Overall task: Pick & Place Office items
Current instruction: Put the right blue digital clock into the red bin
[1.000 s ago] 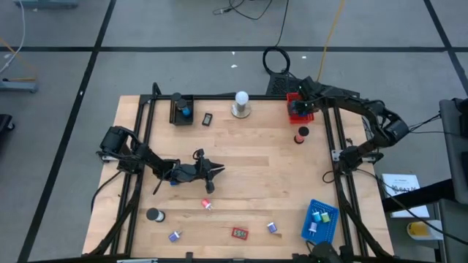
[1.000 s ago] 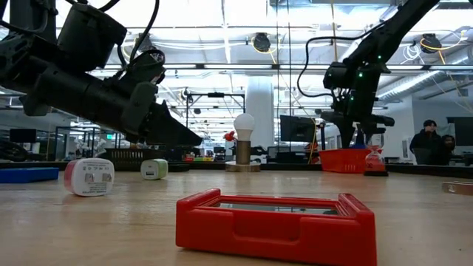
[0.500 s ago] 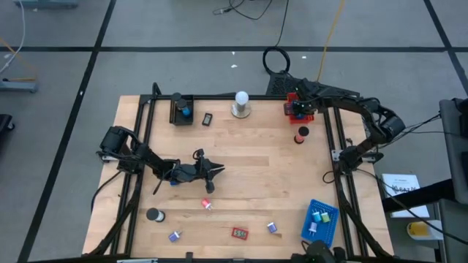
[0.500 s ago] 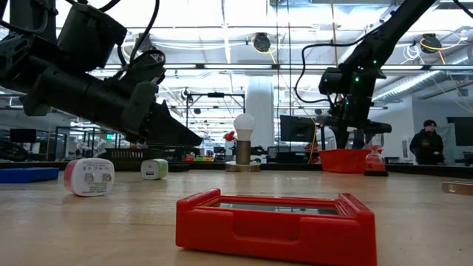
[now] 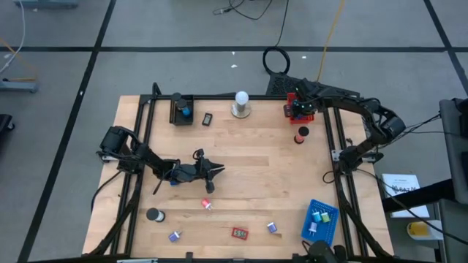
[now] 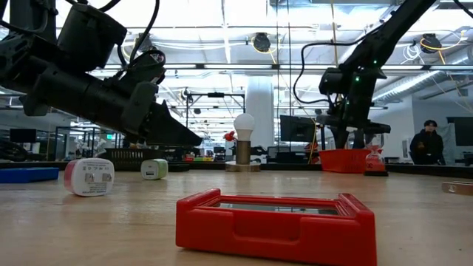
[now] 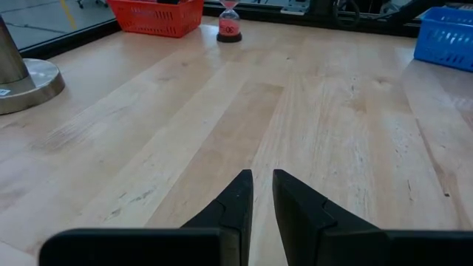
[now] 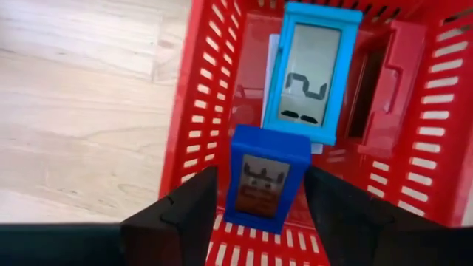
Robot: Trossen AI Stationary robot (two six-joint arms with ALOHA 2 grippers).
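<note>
Right wrist view: right gripper [image 8: 259, 193] over the red tray [image 8: 194, 111] at the table's far right corner, fingers [image 8: 179, 214] spread wide w/ a blue block [image 8: 266, 177] standing between them, gaps on both sides, so it looks let go, resting in the tray. Just beyond it a lighter blue piece [image 8: 313, 70] w/ a grey window showing a blocky "2"-like mark; red piece [image 8: 389, 74] beside that. Block's face has a dark pixel-style picture, no words I can read.

Handling, my guess: small hard plastic blocks, light, stiff, smooth sides, could slip if pinched at a corner; best taken across the two flat narrow sides, mid-height.

High view: left gripper [image 5: 217, 169] hangs low over mid-table, left of centre, holding nothing; left wrist view shows its fingers [image 7: 238, 203] nearly together w/ a thin slit. Other items lie loose along the near edge: red flat case [image 5: 240, 233], small plug-in chargers, a black round one [image 5: 153, 215]. Blue tray [image 5: 320, 220] near right holds a few. White and pink plug-in charger in low view has small print, too fine to read.
</note>
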